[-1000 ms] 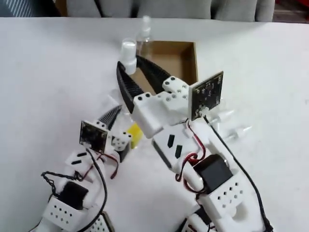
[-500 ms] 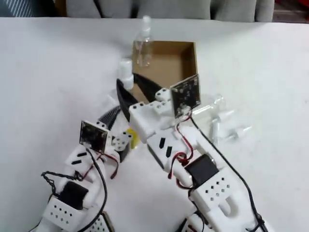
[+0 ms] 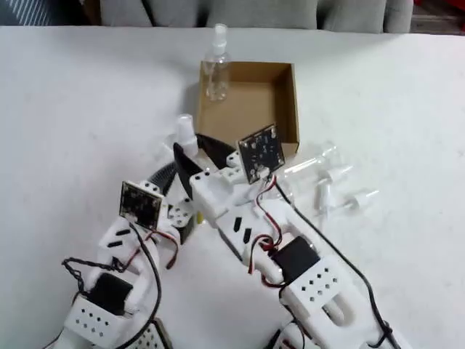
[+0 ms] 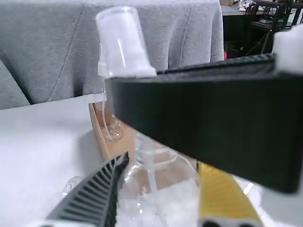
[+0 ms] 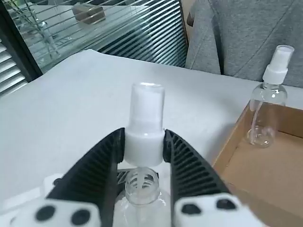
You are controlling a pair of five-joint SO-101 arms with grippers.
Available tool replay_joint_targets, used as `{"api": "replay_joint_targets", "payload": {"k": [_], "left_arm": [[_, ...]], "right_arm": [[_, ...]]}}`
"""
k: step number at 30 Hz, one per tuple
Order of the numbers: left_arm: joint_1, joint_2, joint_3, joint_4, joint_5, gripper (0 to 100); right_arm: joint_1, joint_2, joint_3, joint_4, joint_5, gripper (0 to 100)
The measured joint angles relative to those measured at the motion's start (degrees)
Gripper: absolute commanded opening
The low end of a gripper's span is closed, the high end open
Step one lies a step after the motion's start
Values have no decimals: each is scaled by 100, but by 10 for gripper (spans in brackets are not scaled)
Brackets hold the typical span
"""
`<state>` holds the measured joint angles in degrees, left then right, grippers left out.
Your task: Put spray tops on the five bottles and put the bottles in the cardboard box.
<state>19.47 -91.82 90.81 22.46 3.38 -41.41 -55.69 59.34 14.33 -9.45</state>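
Large white table (image 3: 73, 109) is carrying the whole setup. Right arm (image 3: 290, 254) is stretching across the middle of it toward the box. Left arm (image 3: 109, 283) is sitting lower, close beside the right arm.

Shallow open brown cardboard box (image 3: 258, 105) is lying at the far side of the table. One clear plastic bottle with a white spray top (image 3: 216, 71) is standing upright in the box's far corner, on the left arm's side.

Left gripper (image 4: 163, 165) is gripping a second clear plastic bottle (image 5: 140, 189) between its black ribbed finger and yellow finger. This one is standing upright on the table just in front of the box, with its neck open.

Right gripper (image 5: 144, 142) is pinching a white capped spray top (image 5: 146, 118) between two black fingers, which are drawn in tight against it. The top is hanging upright directly over the open neck, just above it.

Beyond the right arm, near the box's corner, clear bottles lying on their sides (image 3: 309, 163) and loose white spray tops (image 3: 341, 195) are resting on the table.
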Motion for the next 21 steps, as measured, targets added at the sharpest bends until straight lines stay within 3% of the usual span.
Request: {"api": "replay_joint_targets", "payload": {"k": [4,10,21], "left_arm": [[0,0,0,0,0,20],[0,0,0,0,18,20],[26,0,18,0,0,20]], "right_arm": [[0,0,0,176,0,26],[-53,-26,-9,519,-18,181],[-9,-571,-229,1090,53,193]]}}
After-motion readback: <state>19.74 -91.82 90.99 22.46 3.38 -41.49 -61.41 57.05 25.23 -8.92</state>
